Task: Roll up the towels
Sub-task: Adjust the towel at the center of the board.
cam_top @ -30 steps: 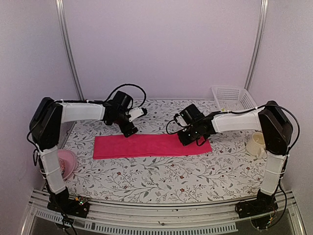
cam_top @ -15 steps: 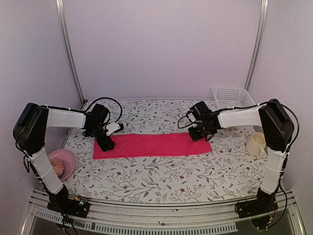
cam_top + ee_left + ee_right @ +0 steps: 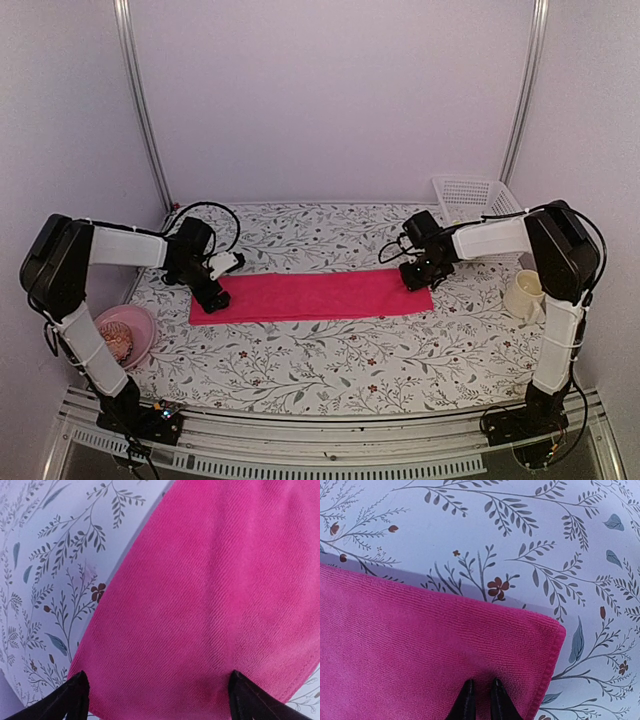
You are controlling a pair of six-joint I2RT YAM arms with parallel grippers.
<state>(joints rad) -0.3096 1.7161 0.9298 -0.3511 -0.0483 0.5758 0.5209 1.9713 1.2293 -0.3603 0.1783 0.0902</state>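
One towel in view: pink towel (image 3: 310,296), flat, a long strip running left to right across the middle of the table (image 3: 330,365). In the top view both of its short ends are partly hidden under the grippers.

Left gripper (image 3: 213,298) is at the towel's left end. In the left wrist view, the left gripper (image 3: 160,702) has its fingers wide apart with the cloth (image 3: 200,605) spanning the gap; only the fingertips (image 3: 75,697) show, the rest is cut off by the frame. Can't tell if they touch the fabric.

Right gripper (image 3: 415,278) is at the far right corner. In the right wrist view, the right gripper (image 3: 481,700) has its fingers nearly together with a thin slit between, tips over the towel (image 3: 420,650) just inside the hemmed corner. Can't tell if any cloth is pinched.

Bare floral tabletop lies on the near side of the towel and behind it.

Pink bowl (image 3: 143,322) at the left edge holds something brownish (image 3: 114,340), too small to identify. White basket (image 3: 478,198) is at the far right corner, contents not visible. Cream cup (image 3: 521,295) sits beside the right arm, inside unseen.
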